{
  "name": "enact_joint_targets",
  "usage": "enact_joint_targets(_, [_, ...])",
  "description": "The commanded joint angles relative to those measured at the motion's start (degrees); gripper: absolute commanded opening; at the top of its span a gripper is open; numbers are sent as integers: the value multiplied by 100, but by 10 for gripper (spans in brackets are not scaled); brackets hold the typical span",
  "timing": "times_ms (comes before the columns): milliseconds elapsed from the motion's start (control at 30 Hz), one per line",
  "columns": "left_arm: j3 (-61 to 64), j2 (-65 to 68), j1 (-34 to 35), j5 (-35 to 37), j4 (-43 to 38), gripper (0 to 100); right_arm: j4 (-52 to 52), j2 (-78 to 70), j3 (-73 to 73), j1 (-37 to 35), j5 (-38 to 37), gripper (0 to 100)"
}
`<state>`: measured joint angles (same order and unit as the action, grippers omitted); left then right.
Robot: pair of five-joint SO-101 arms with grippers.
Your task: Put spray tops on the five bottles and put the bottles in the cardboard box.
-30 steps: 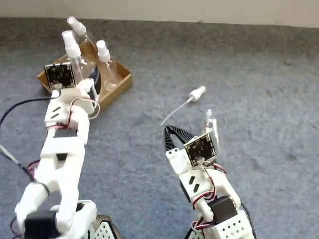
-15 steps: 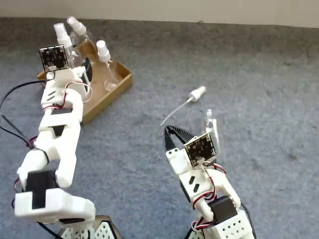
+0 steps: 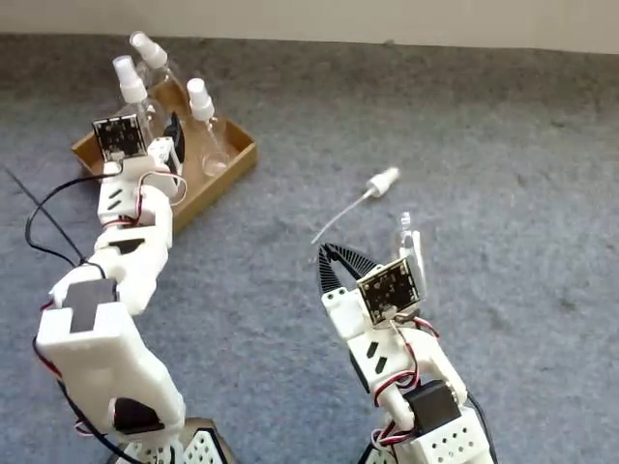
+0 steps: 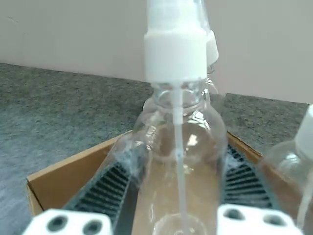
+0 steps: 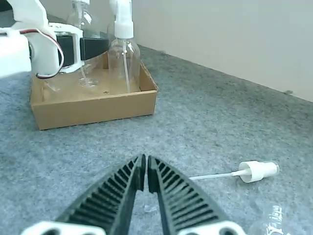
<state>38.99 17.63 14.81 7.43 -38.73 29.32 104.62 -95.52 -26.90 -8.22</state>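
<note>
The cardboard box point(image 3: 227, 166) sits at the far left. My left gripper point(image 3: 153, 135) is over it, shut on a clear bottle point(image 3: 131, 85) with a white spray top, which stands upright between the ribbed fingers point(image 4: 105, 188). Two more capped bottles stand in the box, one at the back point(image 3: 150, 53) and one at its right side point(image 3: 205, 121). A loose spray top point(image 3: 383, 181) with its long tube lies mid-table. A capless bottle point(image 3: 406, 235) lies beside my right arm. My right gripper point(image 5: 146, 171) is shut and empty, pointing toward the spray top point(image 5: 257, 170).
Grey carpet covers the table, with open floor to the right and between the two arms. A pale wall runs along the far edge. The box's front wall point(image 5: 93, 105) faces my right gripper.
My left arm swung the held bottle toward the box's far left, then came partly back while folding at the elbow. The right arm, loose spray top and capless bottle stayed put.
</note>
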Motion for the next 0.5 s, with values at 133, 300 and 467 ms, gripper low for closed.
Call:
enact_joint_targets(133, [-989,602,31,-62,-334,100,31,31,-567,-31,-26,5])
enact_joint_targets(300, [-1332,919,40,-62,-334,101,31,31,-567,-31,-26,5])
enact_joint_targets(467, [-1587,1244,-31,-932,-343,102,31,31,-567,-31,-26,5])
